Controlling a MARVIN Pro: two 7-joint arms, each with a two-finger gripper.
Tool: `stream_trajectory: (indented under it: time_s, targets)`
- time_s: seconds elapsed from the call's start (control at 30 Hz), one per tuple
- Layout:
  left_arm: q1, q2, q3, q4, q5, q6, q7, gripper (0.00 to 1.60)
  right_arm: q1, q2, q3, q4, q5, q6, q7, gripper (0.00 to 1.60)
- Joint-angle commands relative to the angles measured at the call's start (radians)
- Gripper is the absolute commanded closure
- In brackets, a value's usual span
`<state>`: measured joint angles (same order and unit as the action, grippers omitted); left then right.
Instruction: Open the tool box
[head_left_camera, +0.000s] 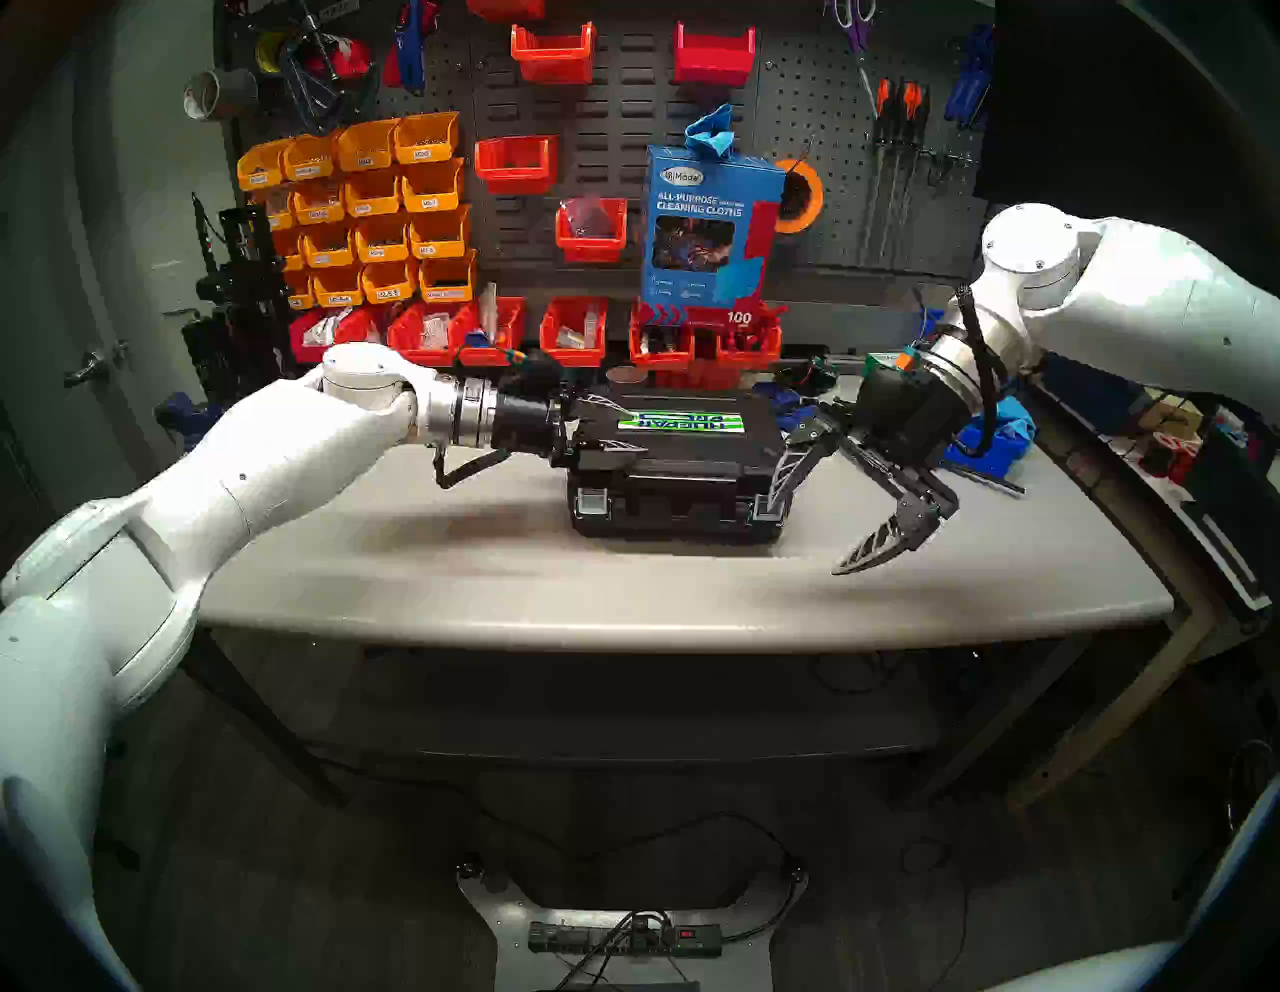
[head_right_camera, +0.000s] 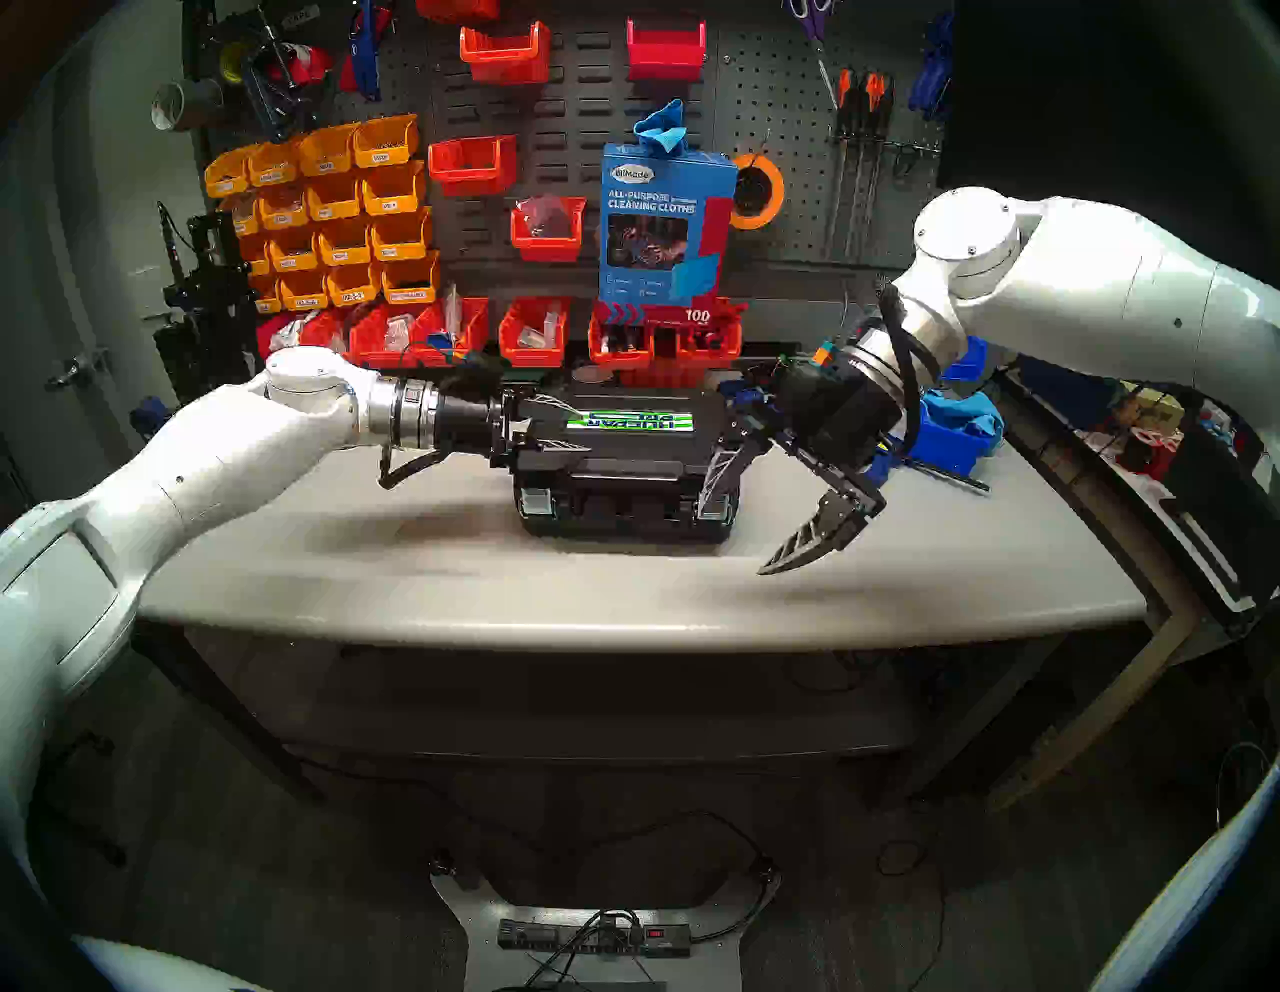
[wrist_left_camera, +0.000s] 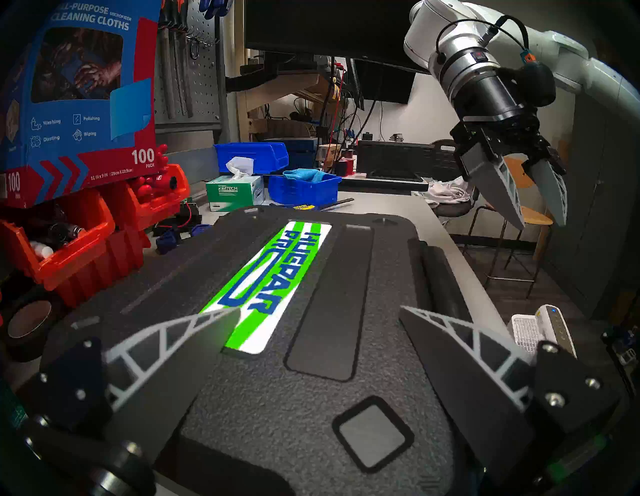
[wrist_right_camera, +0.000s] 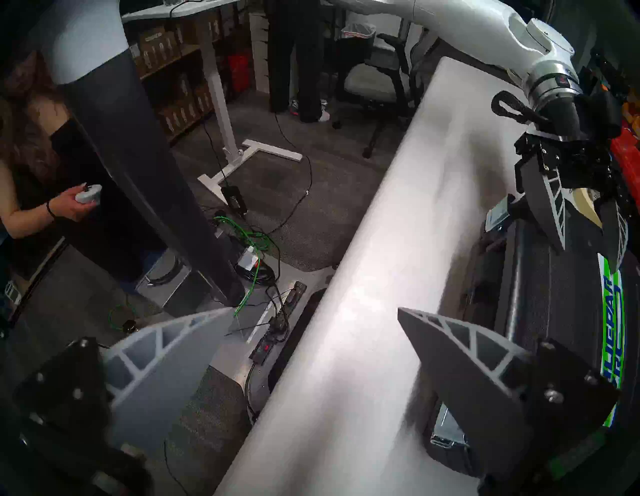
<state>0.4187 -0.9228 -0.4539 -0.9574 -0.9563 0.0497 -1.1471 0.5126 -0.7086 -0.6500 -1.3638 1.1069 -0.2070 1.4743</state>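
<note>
The tool box (head_left_camera: 679, 478) is a black hard case lying flat mid-table, lid down, with a green-white-blue label (head_left_camera: 682, 420) on top. Two silver latches (head_left_camera: 592, 500) (head_left_camera: 769, 511) show on its front. My left gripper (head_left_camera: 620, 426) is open, both fingers lying low over the lid's left end; in the left wrist view they (wrist_left_camera: 320, 308) straddle the label (wrist_left_camera: 273, 280). My right gripper (head_left_camera: 803, 539) is open wide at the case's right front corner. One of its fingers (wrist_right_camera: 485, 367) hangs by the right latch (wrist_right_camera: 446, 429); the other hangs over the table's front edge.
Red bins (head_left_camera: 575, 332) and a blue cleaning-cloths box (head_left_camera: 706, 228) line the back of the table (head_left_camera: 415, 575). Blue bins (head_left_camera: 990, 443) with cloths sit to the case's right rear. A tissue box (wrist_left_camera: 235, 192) stands behind the case. A person (wrist_right_camera: 34, 173) stands beyond the table's front.
</note>
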Motion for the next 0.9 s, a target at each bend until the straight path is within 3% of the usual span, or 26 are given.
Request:
stream_trajectory:
  time_s: [0.0, 0.3, 0.87]
  targets:
    - [0.003, 0.001, 0.009, 0.002, 0.010, 0.004, 0.001, 0.00, -0.016, -0.022, 0.002, 0.021, -0.005, 0.013, -0.065, 0.00]
    - [0.003, 0.001, 0.009, 0.002, 0.010, 0.005, 0.001, 0.00, -0.014, -0.031, -0.009, 0.030, -0.033, 0.038, -0.121, 0.00]
    - [0.003, 0.001, 0.009, 0.002, 0.009, 0.004, 0.000, 0.00, 0.052, 0.036, -0.042, -0.033, -0.157, 0.098, -0.251, 0.00]
